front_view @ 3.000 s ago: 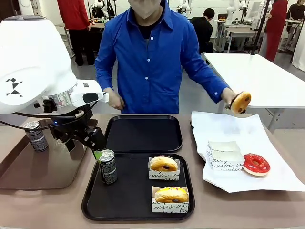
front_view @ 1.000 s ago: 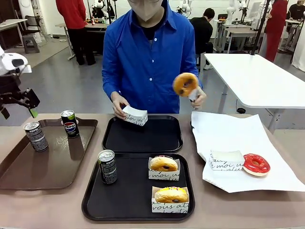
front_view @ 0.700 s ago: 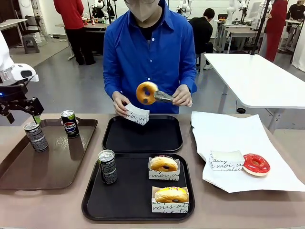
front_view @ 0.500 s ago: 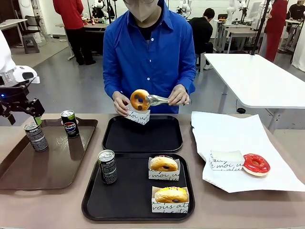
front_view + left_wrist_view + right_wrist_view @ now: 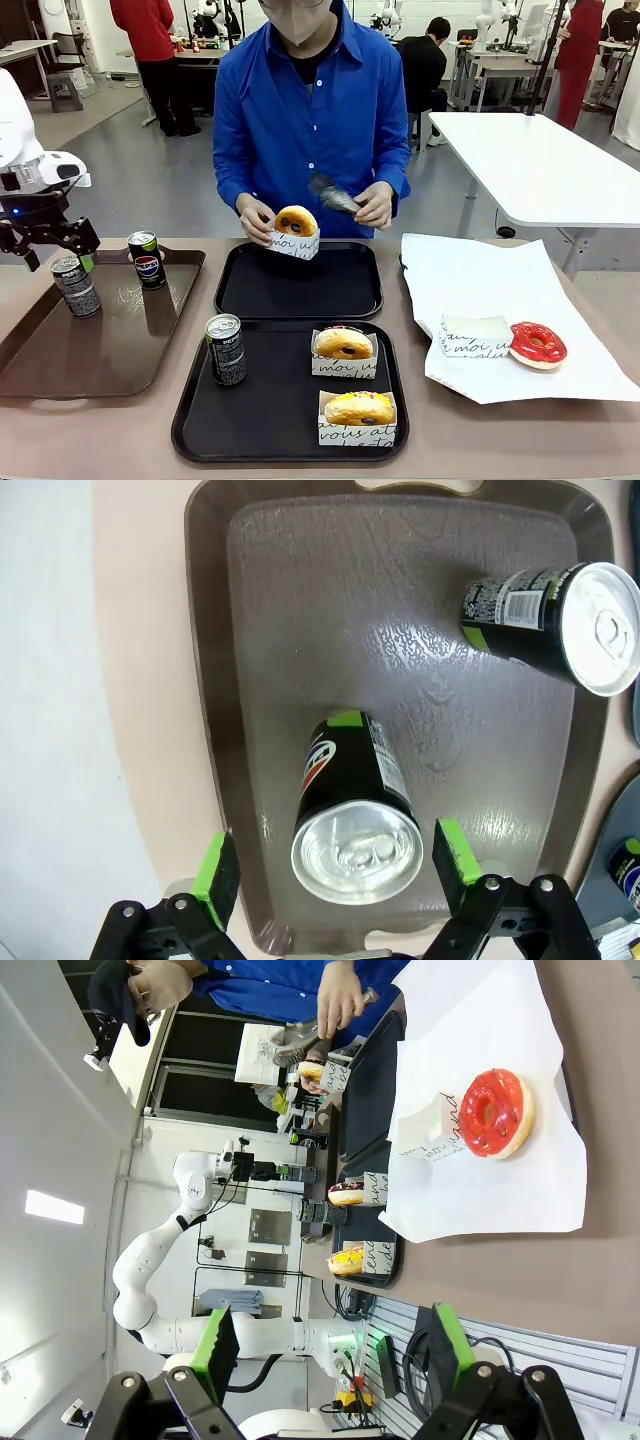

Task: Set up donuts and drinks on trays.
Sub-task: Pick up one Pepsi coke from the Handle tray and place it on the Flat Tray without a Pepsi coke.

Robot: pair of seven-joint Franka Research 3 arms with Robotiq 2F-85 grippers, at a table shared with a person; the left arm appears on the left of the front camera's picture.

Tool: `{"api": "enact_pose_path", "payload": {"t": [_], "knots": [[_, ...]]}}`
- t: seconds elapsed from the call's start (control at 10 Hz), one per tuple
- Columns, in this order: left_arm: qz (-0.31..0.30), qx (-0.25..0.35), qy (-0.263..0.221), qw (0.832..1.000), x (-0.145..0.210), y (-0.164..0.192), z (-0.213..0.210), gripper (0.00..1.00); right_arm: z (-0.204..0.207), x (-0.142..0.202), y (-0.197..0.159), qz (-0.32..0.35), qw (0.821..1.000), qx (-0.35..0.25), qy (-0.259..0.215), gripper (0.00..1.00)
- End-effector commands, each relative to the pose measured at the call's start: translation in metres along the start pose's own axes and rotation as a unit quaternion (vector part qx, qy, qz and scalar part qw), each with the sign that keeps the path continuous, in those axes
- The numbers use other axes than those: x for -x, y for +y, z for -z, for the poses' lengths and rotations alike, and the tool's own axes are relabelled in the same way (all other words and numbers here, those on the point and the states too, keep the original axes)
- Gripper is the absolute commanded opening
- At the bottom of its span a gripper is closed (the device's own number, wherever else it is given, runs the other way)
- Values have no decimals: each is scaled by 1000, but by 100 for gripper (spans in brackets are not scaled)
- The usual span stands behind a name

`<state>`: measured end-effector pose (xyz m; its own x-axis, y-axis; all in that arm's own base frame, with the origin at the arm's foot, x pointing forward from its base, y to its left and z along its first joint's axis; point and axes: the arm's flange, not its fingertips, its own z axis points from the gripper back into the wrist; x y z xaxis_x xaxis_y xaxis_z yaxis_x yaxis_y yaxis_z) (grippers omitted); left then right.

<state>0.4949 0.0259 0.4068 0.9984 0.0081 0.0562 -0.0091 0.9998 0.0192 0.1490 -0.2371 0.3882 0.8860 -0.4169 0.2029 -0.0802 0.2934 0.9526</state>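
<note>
Down at the left edge of the front view, the robot's left hand (image 5: 58,258) has dropped from higher up to just over a drink can (image 5: 76,285), while the person has slipped the golden donut (image 5: 296,222) off the tongs (image 5: 330,195) into its paper sleeve above the far black tray (image 5: 300,290). In the left wrist view the hand stands wide, a green pad on either side of the can (image 5: 350,810) and neither touching it. The right hand (image 5: 328,1345) is also wide and holds nothing.

This can is probably stiff, smooth and slippery, slim enough to tip easily, and fairly heavy if full. The best hold looks to be across its round wall just below the silver top, pads square to it.

It stands close to the raised rim of the brown tray (image 5: 100,350), so it wants a straight lift before any sideways move. A second can (image 5: 147,260) stands near but apart, to its right. The near black tray (image 5: 270,425) already carries a can (image 5: 226,349) and two sleeved donuts; the far tray's left part lies bare, though the person's hand (image 5: 255,218) hangs above it
</note>
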Motion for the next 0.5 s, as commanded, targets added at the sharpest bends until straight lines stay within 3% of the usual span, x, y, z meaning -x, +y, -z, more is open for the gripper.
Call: {"api": "enact_pose_path", "payload": {"t": [0.0, 0.4], "knots": [[-4, 8, -7, 1000, -9, -1, 6, 100, 0, -1, 0, -10, 1000, -7, -5, 100], [-5, 14, 2, 1000, -9, -7, 17, 100, 0, -1, 0, -10, 1000, -7, -5, 100]]}}
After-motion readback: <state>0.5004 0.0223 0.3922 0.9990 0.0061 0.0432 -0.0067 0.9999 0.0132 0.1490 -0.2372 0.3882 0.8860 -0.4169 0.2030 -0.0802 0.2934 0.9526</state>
